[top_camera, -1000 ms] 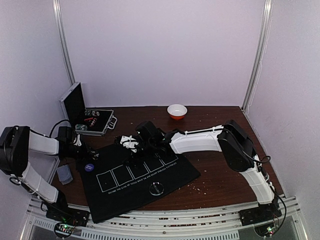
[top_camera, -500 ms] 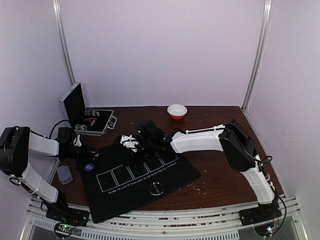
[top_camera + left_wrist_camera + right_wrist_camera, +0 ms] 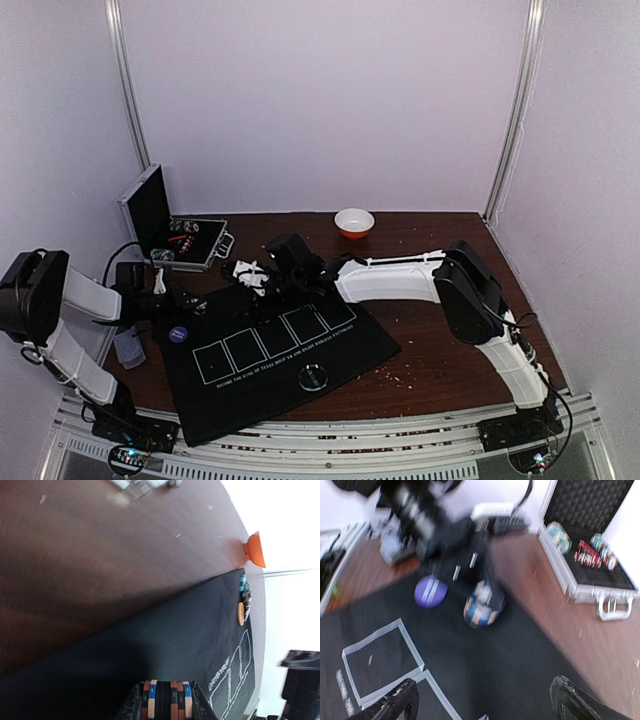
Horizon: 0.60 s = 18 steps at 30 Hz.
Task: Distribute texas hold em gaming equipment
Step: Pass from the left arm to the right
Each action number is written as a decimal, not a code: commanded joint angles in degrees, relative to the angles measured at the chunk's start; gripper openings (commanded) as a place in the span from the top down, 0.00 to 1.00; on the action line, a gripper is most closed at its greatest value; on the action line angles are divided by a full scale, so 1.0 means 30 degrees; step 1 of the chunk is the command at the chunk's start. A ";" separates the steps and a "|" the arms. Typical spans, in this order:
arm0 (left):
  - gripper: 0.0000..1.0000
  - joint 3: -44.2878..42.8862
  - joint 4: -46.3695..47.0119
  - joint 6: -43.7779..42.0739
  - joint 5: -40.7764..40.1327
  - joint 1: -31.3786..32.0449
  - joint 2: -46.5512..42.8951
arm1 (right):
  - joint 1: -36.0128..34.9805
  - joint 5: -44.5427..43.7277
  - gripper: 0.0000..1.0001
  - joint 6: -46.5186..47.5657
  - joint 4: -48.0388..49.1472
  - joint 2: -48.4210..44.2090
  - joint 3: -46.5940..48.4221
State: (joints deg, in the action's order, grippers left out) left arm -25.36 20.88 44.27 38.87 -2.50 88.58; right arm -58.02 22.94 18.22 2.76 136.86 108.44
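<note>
My left fingers (image 3: 201,707) gripped a stack of small striped poker chips (image 3: 167,700) over the black five-box mat's (image 3: 190,630) edge. My right fingers (image 3: 395,702) stood wide open above that mat, empty.

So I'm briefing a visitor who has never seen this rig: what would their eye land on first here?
The black five-box mat sprawled over the near half of the table, with a purple disc at its left edge. Next, the left gripper clamped on a stack of striped chips over the mat's left part, and the open case behind it, at the far left.
</note>
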 commanded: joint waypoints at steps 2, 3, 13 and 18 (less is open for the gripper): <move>0.97 0.0468 0.1863 0.1157 0.0495 0.0091 0.1333 | -0.0269 0.1205 0.07 -0.2708 0.1203 0.3540 0.4634; 0.97 0.0484 0.1781 0.1166 0.0366 0.0089 0.1417 | -0.0334 0.1249 0.08 -0.2722 0.1351 0.3969 0.5036; 0.98 0.0559 0.1267 0.1368 0.0063 0.0099 0.2760 | -0.1116 0.0410 0.13 -0.4126 0.2604 0.7543 0.9292; 0.98 0.0270 0.0218 0.0591 0.0160 0.0194 0.2928 | -0.1590 -0.1230 0.18 -0.4725 0.1929 0.7588 0.9154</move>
State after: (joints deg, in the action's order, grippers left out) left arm -24.69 27.33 48.10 41.28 -2.59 94.91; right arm -61.39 23.90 6.17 7.81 160.31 134.32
